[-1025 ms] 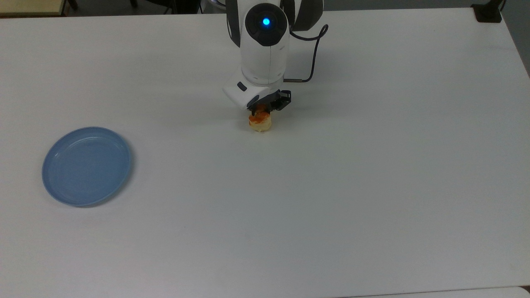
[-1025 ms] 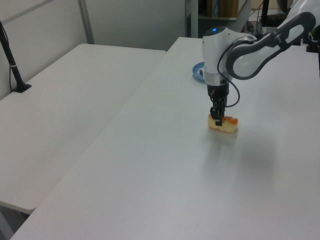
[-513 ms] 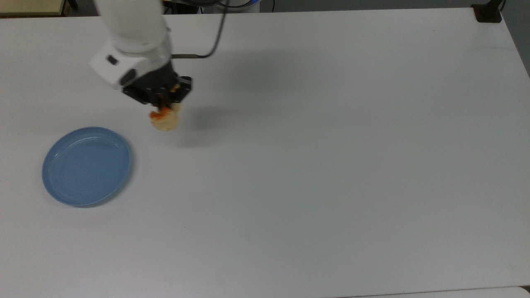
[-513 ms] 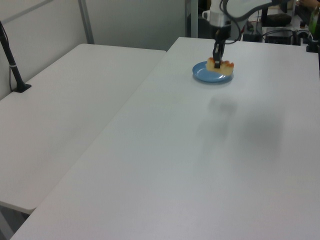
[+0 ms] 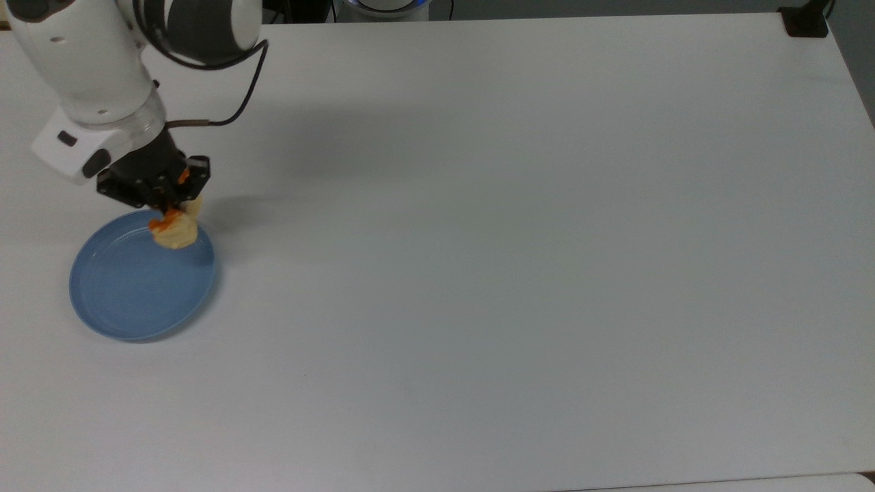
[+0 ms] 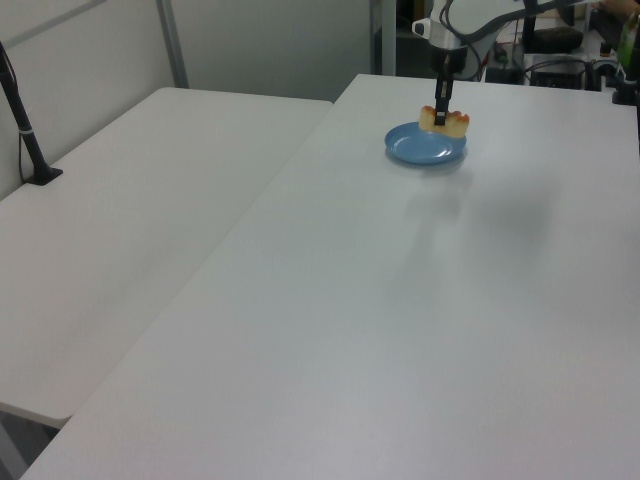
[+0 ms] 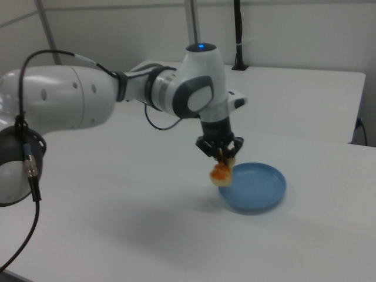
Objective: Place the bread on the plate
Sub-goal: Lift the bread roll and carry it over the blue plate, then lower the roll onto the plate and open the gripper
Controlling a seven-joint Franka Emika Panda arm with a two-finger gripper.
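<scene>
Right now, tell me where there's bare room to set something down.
The white table is bare everywhere to the top view's right of the plate. The only crowding is at the plate's upper rim, where the hand holds the bread above it.

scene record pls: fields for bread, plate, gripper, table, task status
bread: bread held in the jaws, off the table, over the plate's rim on the top view's upper right side
plate: blue plate, nothing resting in it, near the top view's left edge
gripper: gripper shut on the bread, pointing down
table: white table, the plate lies on it
task status: bread carried to the plate's edge, not yet set down
</scene>
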